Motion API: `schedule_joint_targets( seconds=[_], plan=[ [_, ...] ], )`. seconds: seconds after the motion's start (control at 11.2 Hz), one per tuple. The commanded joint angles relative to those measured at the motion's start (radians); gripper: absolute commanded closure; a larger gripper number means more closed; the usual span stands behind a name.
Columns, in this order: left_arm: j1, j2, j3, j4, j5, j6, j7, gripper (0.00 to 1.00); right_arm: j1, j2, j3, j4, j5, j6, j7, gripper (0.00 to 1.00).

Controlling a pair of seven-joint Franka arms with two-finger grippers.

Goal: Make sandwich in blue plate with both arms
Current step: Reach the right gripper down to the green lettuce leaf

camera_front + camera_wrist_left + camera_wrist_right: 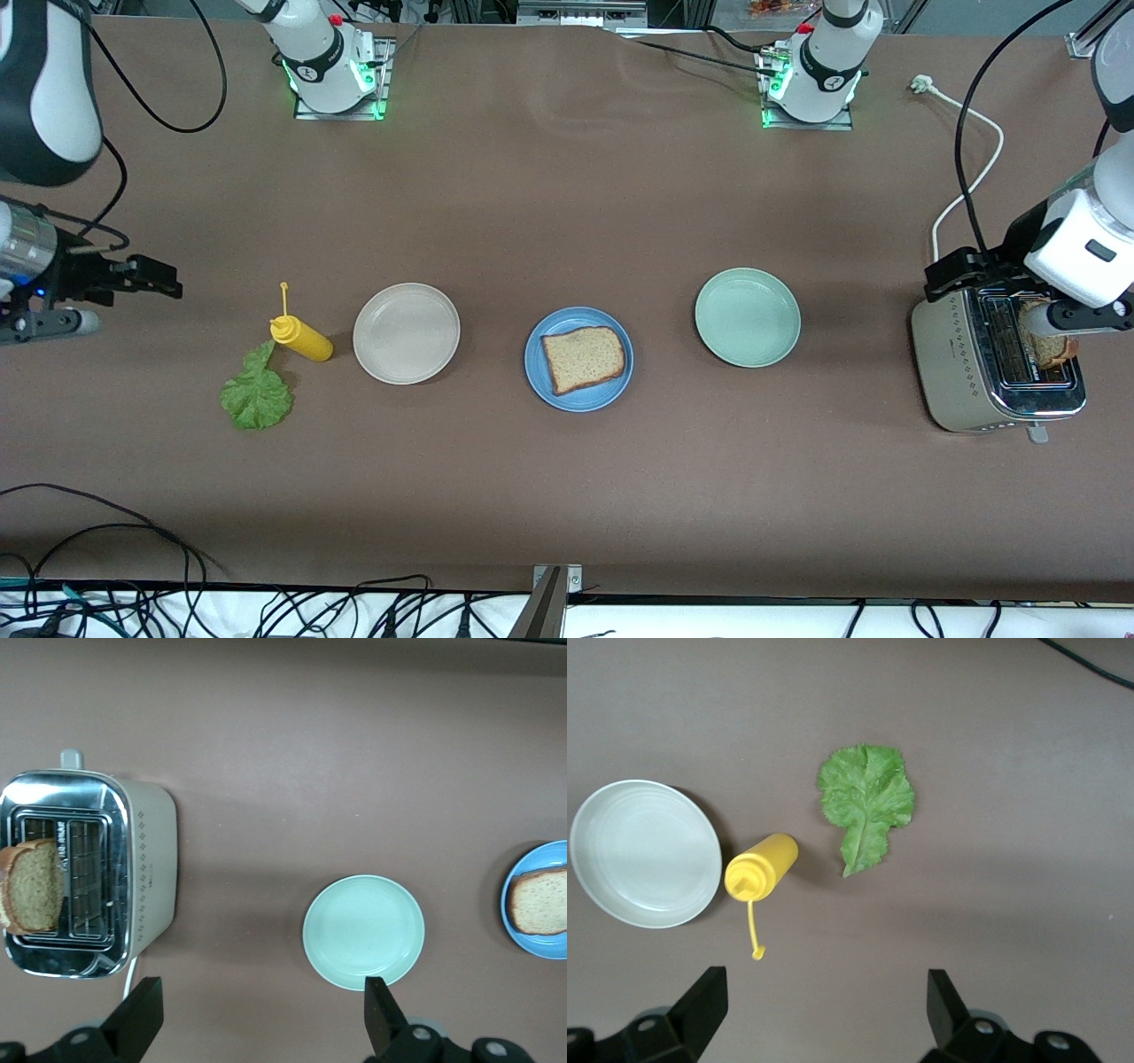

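Observation:
The blue plate [540, 377] lies mid-table with one brown bread slice [583, 357] flat on it; both also show in the left wrist view, plate [532, 943] and slice [540, 901]. Another bread slice [1050, 344] [35, 886] stands in a slot of the silver toaster [983, 390] [146, 873] at the left arm's end. A green lettuce leaf [257, 394] [866, 802] lies on the table at the right arm's end. My left gripper [952, 275] [261, 1010] hangs open and empty over the toaster's edge. My right gripper [164, 279] [826, 1001] hangs open and empty beside the lettuce.
A beige plate [406, 333] [645, 853] and a pale green plate [747, 317] [363, 930] flank the blue one. A yellow squeeze bottle [301, 337] [762, 866] lies between lettuce and beige plate. The toaster's white cord [974, 168] trails toward the bases. Cables line the front edge.

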Motion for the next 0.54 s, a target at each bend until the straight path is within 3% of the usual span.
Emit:
schedule_joint_targets(
  seconds=[0.0, 0.45],
  plan=[
    [0.009, -0.090, 0.013, -0.110, -0.017, 0.001, 0.043, 0.00, -0.044, 0.060, 0.000, 0.013, 0.065, 0.045, -0.097, 0.00],
    [0.024, -0.186, 0.013, -0.233, -0.016, 0.005, 0.043, 0.00, -0.059, 0.087, 0.003, 0.014, 0.071, 0.066, -0.117, 0.00]
  ],
)
